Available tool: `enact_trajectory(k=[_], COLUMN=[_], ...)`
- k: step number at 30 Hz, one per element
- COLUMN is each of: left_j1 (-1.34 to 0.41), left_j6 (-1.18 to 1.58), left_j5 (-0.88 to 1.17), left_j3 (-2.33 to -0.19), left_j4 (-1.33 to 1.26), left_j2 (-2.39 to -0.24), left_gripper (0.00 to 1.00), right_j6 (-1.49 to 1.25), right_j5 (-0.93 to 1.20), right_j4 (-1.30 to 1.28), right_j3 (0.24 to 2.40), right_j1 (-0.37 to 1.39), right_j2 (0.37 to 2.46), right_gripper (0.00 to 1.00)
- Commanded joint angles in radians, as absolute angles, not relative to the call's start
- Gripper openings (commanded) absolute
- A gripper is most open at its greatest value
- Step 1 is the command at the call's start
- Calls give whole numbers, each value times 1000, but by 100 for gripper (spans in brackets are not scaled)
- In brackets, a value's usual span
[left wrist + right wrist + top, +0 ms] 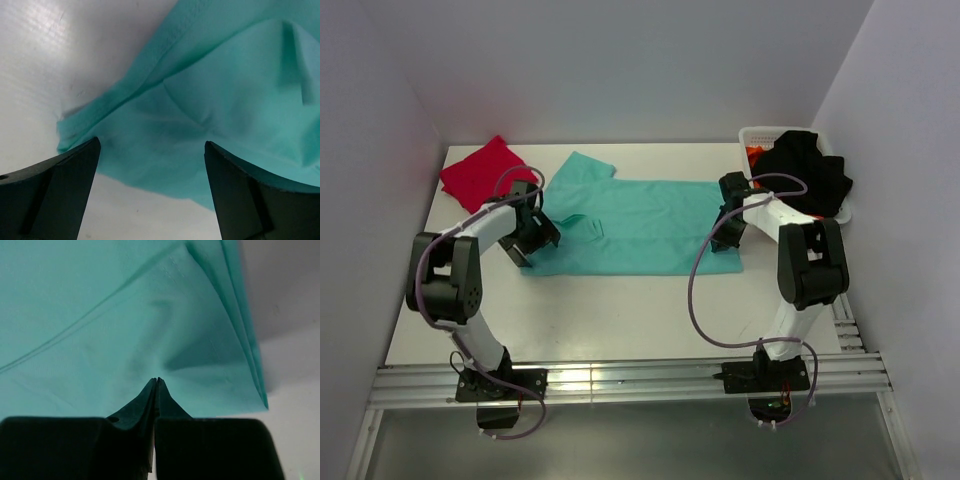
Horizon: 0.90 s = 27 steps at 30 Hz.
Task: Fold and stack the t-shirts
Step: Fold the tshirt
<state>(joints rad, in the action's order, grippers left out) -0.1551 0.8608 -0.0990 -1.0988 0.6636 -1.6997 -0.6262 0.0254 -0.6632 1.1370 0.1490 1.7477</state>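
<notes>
A teal-green t-shirt (640,225) lies spread flat across the middle of the table, one sleeve pointing to the back left. My left gripper (532,240) is open at the shirt's near left corner. In the left wrist view its fingers (151,142) straddle the cloth's edge (225,90), with nothing pinched. My right gripper (725,240) is at the near right corner. Its fingers (157,379) are pressed together on the teal cloth (100,315), which puckers at the tips. A crimson-red t-shirt (480,172) lies folded at the back left.
A white basket (760,135) stands at the back right, holding black clothing (805,170) that spills over its rim and an orange item (753,153). White walls enclose the table on three sides. An aluminium rail (620,380) runs along the near edge.
</notes>
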Motion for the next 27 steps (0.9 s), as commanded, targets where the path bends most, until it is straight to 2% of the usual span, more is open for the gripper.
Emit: enact_trajectory(k=[1, 5, 18, 23, 27], left_j1=[-161, -176, -201, -201, -202], left_j6=[865, 882, 919, 916, 930], left_j5=[-133, -153, -216, -226, -210], left_j3=[-1158, -1097, -847, -822, -880], left_j4=[633, 647, 736, 767, 801], left_j2=[-1767, -1760, -1398, -1342, -1296], left_gripper=[91, 89, 89, 89, 89], right_j6=[-603, -614, -638, -655, -638], right_j5=[52, 48, -49, -77, -71], right_j4=[-678, -695, -790, -833, -870], right_j3=[1178, 1126, 945, 888, 905], right_j1=[150, 143, 114, 114, 114], right_j2=[1810, 1793, 1540, 1453, 1395], right_gripper=[0, 0, 0, 0, 0])
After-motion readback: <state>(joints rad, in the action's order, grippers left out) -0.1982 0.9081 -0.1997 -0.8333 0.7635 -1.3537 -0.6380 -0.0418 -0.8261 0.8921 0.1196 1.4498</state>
